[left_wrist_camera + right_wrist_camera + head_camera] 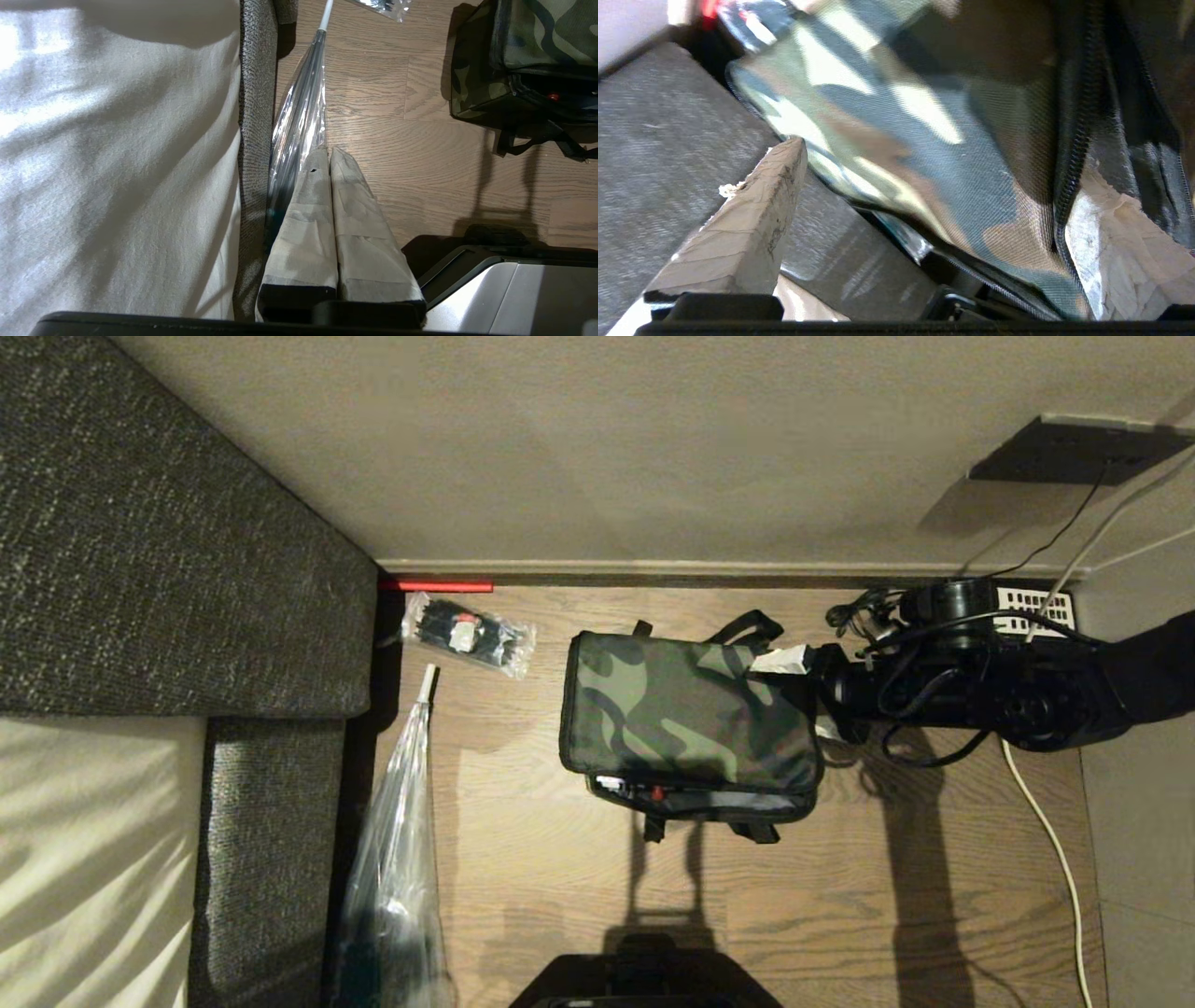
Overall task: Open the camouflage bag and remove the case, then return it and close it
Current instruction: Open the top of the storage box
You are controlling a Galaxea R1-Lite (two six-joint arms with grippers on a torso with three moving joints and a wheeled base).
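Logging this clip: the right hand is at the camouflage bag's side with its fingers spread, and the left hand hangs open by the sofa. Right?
Not quite: the left hand is shut, fingers pressed together, as the left wrist view shows. The rest stands: right hand, camouflage bag, sofa.

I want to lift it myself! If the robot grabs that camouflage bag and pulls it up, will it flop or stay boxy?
The camouflage bag would probably sag a little, since it is soft woven fabric. It holds a boxy shape on the floor, so it is likely padded or packed. Its loose straps would probably dangle.
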